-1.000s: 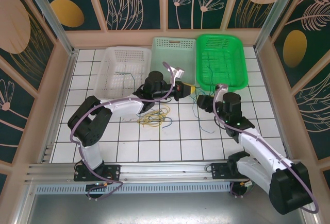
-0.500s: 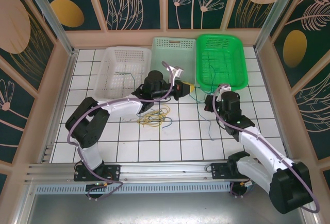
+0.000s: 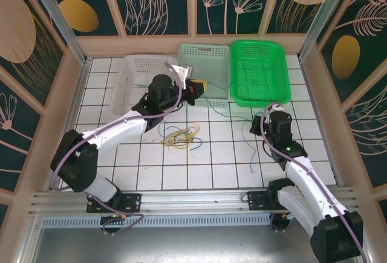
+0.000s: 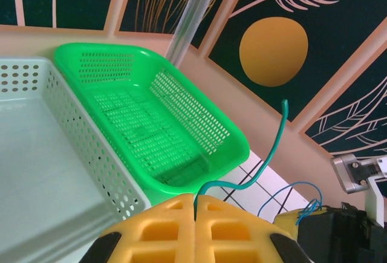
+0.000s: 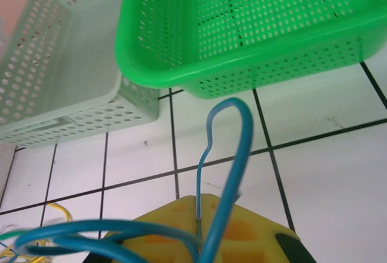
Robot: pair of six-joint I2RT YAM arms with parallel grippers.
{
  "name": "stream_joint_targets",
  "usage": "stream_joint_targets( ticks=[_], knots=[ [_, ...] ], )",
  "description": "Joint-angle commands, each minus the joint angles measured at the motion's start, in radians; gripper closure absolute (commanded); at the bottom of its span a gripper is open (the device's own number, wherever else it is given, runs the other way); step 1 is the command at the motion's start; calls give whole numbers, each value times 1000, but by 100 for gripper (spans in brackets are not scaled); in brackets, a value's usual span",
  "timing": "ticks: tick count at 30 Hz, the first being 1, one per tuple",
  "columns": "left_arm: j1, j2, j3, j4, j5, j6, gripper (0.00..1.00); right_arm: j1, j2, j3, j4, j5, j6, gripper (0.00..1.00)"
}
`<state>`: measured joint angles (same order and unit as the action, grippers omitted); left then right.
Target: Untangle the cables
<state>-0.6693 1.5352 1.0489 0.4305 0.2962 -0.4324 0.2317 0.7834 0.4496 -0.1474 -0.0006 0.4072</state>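
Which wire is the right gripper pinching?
The blue cable, looping up from the right gripper; the teal cable is in the left gripper, the yellow cable lies loose.

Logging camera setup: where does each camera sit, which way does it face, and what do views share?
Top external: above and behind the bases, looking down on the table, white basket, pale basket, green basket and yellow cables; left arm and right arm show.
Left wrist: on the left arm, facing across pale and green baskets; left fingers pinch a teal cable.
Right wrist: low over tiles, facing the green basket; right fingers pinch a blue cable.
Shared: all show the green and pale baskets.
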Motion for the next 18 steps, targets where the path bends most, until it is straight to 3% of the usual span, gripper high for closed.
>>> stream_joint_targets(
  ticks=[1,4,12,16,18],
  knots=[
    [-4,-48,-25,-46,-38,47,100,-18,-7,-10,-54,-4,29,100],
    [-1,-92,-44,-62,-75,60,100,-42,10,-12,-82,38,49,100],
    [25,-238,-103,-108,-146,91,100,-121,71,-23,-84,-25,60,100],
    [25,-268,-110,-101,-98,80,100,-121,114,-30,-59,-102,44,97],
    [25,-268,-118,-74,-55,66,100,-117,152,-32,-61,-139,31,89]
  ],
)
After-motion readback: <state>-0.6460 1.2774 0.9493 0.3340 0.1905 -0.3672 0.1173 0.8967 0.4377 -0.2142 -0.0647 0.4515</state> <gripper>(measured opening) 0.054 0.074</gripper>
